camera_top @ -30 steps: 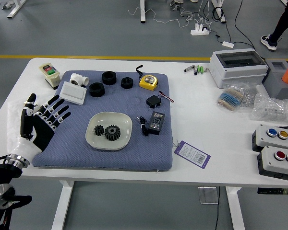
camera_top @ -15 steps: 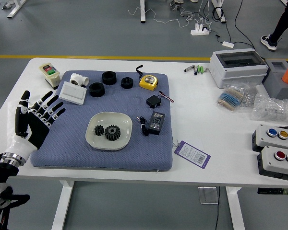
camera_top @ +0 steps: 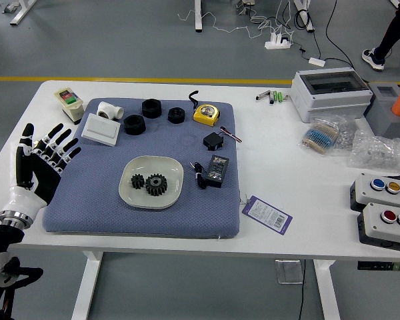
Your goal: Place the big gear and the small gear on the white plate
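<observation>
Big gear (camera_top: pixel 157 185) and small gear (camera_top: pixel 138 181) lay on the white plate (camera_top: pixel 152 164), left of the frame's centre, the small one just left of the big one. From the left, the left hand (camera_top: pixel 43 167) hung at the left of the frame with its fingers spread apart, well clear of the plate. Towards the upper left stood a pale container (camera_top: pixel 70 103), then a white panel (camera_top: pixel 101 130) on the blue mat (camera_top: pixel 87 210). Black rings (camera_top: pixel 135 125) and a yellow tape measure (camera_top: pixel 206 114) sat above the plate, a black adapter (camera_top: pixel 217 172) to its right. Further right came a purple-edged tag (camera_top: pixel 267 215), a white box (camera_top: pixel 330 97) at the upper right, and two button boxes (camera_top: pixel 383 190) at the right edge
</observation>
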`<act>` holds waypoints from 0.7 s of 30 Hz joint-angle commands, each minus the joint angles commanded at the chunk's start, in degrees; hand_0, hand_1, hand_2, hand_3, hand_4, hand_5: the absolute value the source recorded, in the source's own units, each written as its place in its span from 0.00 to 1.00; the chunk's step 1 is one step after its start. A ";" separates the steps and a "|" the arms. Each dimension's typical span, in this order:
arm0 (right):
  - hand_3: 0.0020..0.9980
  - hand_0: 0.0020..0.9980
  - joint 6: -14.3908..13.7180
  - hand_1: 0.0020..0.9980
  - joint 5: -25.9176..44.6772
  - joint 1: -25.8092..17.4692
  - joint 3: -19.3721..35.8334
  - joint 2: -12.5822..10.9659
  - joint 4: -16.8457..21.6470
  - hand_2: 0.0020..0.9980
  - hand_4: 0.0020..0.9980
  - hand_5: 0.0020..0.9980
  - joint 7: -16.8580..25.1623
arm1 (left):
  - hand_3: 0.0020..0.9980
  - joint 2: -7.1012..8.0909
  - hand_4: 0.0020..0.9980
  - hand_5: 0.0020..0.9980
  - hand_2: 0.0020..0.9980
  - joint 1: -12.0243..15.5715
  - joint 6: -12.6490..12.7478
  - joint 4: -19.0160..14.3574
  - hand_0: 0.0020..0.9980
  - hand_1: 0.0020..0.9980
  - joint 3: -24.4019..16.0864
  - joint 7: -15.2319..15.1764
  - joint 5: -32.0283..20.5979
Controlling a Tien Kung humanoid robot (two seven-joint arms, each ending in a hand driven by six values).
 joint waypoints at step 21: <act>0.57 0.66 -0.17 0.67 0.32 -0.71 0.11 -0.32 -0.13 0.74 0.79 0.68 0.16 | 0.84 -0.05 0.85 0.70 0.93 -0.12 2.68 0.58 0.84 0.87 0.29 -1.62 4.46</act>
